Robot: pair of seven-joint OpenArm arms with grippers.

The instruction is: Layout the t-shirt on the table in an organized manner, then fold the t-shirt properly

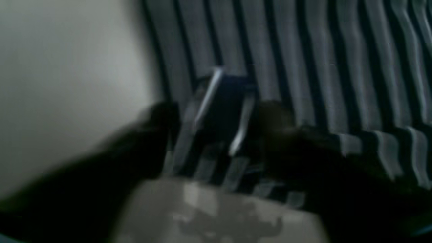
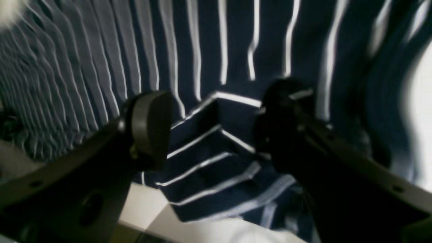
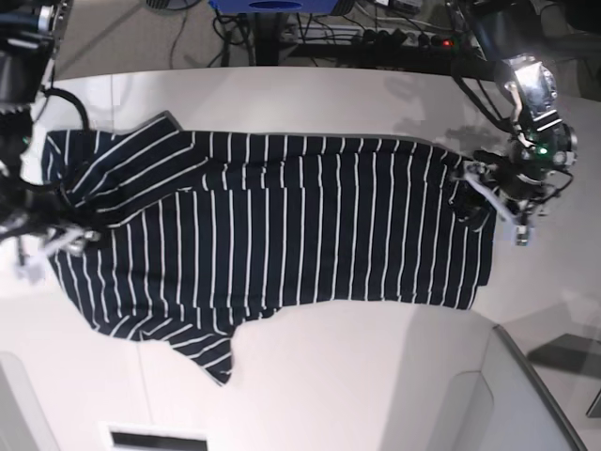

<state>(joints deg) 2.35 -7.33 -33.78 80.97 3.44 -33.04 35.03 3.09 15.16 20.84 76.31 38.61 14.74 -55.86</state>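
Note:
The dark navy t-shirt (image 3: 282, 225) with thin white stripes lies spread lengthwise across the white table (image 3: 329, 376); one sleeve points to the front left. My left gripper (image 3: 476, 199) is at the shirt's right edge. In the blurred left wrist view its jaws stand apart around a raised ridge of the t-shirt (image 1: 303, 50), so the left gripper (image 1: 219, 114) is open. My right gripper (image 3: 68, 240) is at the shirt's left end. In its wrist view the right gripper (image 2: 216, 128) is open, with a pinched-up fold of t-shirt (image 2: 216, 50) standing loose between the fingers.
Cables and a power strip (image 3: 394, 38) lie behind the table's far edge. The table's curved edge and dark seam (image 3: 526, 366) run down the lower right. A white slotted part (image 3: 155, 437) sits at the front edge.

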